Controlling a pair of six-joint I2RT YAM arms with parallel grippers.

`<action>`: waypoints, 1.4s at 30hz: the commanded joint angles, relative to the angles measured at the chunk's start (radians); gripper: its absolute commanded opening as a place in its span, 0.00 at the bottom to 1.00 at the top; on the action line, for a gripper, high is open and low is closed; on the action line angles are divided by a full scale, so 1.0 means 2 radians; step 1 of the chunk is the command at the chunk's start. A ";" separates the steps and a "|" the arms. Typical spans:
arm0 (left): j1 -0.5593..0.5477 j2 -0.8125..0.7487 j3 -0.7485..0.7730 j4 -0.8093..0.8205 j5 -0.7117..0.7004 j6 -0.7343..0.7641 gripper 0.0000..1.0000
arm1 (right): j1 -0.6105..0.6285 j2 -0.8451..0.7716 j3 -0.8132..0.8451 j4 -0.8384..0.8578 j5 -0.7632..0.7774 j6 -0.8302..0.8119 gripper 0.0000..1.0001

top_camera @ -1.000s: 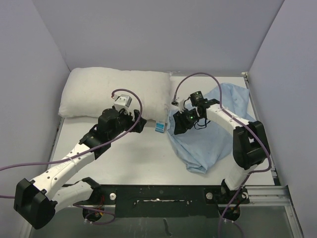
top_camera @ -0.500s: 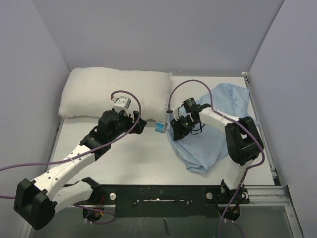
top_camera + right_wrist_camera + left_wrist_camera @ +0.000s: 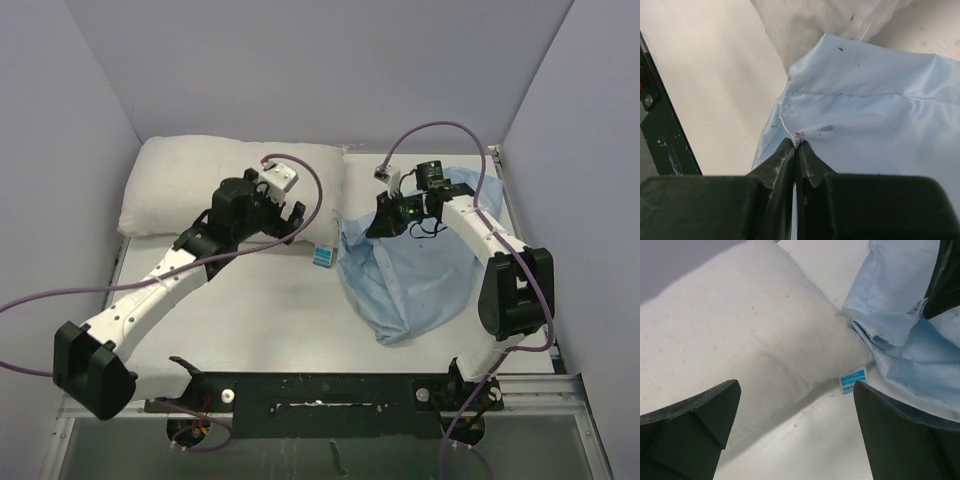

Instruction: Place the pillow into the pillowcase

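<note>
The off-white pillow (image 3: 200,185) lies along the back left of the table, also filling the left wrist view (image 3: 735,330). The light blue pillowcase (image 3: 420,275) is bunched at the right, its upper edge lifted. My right gripper (image 3: 385,222) is shut on the pillowcase's hem (image 3: 799,134), holding that edge up beside the pillow's right end. My left gripper (image 3: 290,222) hovers wide open over the pillow's near right corner, with nothing between its fingers (image 3: 695,415). A small blue tag (image 3: 852,380) sticks out of the pillow's corner, seen too from above as the tag (image 3: 322,257).
Grey walls close in the table on the left, back and right. A black rail (image 3: 330,390) runs along the near edge between the arm bases. Purple cables (image 3: 430,130) loop above both wrists.
The right gripper closed on the pillowcase's edge and lifted it up and back. The left gripper opened wider and moved back, over the pillow's near corner.
</note>
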 commanded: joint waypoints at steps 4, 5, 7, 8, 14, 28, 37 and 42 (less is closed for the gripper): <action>0.006 0.171 0.194 -0.167 0.101 0.328 0.98 | -0.044 -0.019 0.019 0.020 -0.091 0.043 0.00; 0.005 0.188 0.202 -0.174 0.100 0.353 0.98 | -0.053 -0.019 0.020 0.021 -0.096 0.047 0.00; 0.007 0.218 0.214 -0.172 0.091 0.386 0.98 | -0.062 -0.020 0.017 0.026 -0.104 0.054 0.00; 0.011 0.232 0.222 -0.173 0.088 0.394 0.98 | -0.064 -0.021 0.013 0.030 -0.107 0.057 0.00; 0.029 0.322 0.293 -0.232 0.119 0.397 0.98 | -0.065 -0.023 -0.012 0.049 -0.114 0.068 0.00; 0.100 0.211 0.214 -0.089 -0.005 0.218 0.00 | -0.061 0.027 0.058 0.041 -0.119 0.085 0.00; 0.103 0.001 0.140 -0.193 0.105 0.151 0.00 | -0.040 0.101 0.171 0.048 -0.114 0.127 0.00; 0.102 -0.099 0.106 -0.207 0.136 0.093 0.00 | -0.017 0.115 0.181 0.045 -0.097 0.127 0.00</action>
